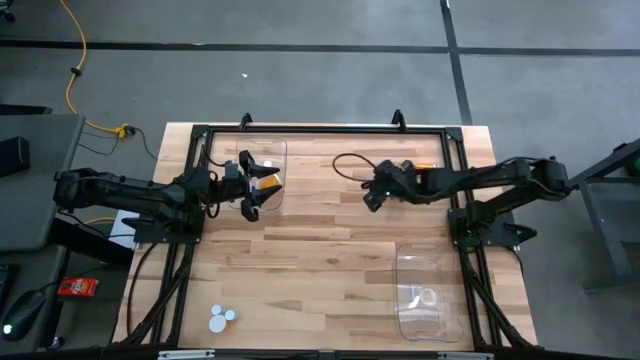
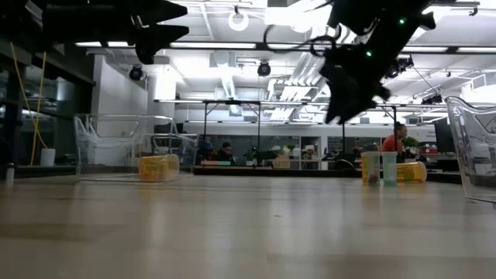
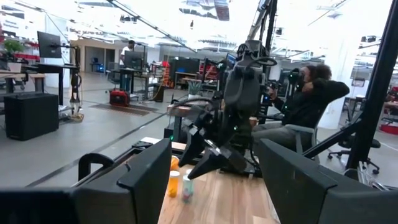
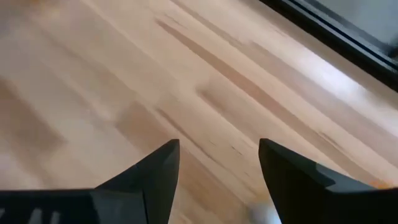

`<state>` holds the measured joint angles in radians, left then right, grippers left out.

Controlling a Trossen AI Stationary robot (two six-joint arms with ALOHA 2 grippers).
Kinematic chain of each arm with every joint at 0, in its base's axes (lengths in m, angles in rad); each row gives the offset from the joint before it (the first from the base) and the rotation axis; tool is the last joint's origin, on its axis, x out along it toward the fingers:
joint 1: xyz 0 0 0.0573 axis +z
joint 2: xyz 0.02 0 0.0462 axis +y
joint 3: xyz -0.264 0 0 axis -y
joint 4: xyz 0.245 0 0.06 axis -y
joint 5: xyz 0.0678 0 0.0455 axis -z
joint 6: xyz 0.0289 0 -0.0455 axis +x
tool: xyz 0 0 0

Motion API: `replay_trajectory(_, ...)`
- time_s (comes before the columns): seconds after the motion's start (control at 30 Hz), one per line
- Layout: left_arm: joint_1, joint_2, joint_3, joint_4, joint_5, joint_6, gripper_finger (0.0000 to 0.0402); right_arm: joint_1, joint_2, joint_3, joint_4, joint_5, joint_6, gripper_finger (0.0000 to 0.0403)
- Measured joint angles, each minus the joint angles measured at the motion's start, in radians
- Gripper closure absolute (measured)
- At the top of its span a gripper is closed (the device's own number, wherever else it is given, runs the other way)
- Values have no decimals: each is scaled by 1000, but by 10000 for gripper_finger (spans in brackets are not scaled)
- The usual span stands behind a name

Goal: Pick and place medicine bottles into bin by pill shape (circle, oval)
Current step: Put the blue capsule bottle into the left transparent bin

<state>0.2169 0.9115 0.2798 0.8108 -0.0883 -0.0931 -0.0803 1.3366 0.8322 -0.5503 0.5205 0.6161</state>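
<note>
My left gripper [image 1: 254, 192] is open and empty, raised over the near end of a clear bin [image 1: 262, 150] at the far left. That bin holds an amber bottle [image 1: 268, 183], which also shows in the low view [image 2: 158, 167]. My right gripper [image 1: 371, 196] is open and empty above bare table at the far middle; the right wrist view [image 4: 219, 168] shows its fingers over the wood. Two small bottles [image 2: 380, 167] stand at the far right, with an amber one [image 2: 412, 172] lying beside them. Three white-capped bottles [image 1: 220, 319] stand near the left front edge.
A second clear bin [image 1: 430, 290] stands at the near right, beside the right arm's frame. A black cable [image 1: 345, 160] loops by the right arm. People sit at desks in the room beyond the table [image 3: 311, 93].
</note>
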Motion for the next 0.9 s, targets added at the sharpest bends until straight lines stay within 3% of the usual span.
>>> replay_trajectory(0.37,0,0,0,-1,0,0,174,-20,10,5,-233,33,191,190)
replay_trajectory(0.9,0,0,0,-2,0,0,174,-101,164,5,-244,-25,162,192)
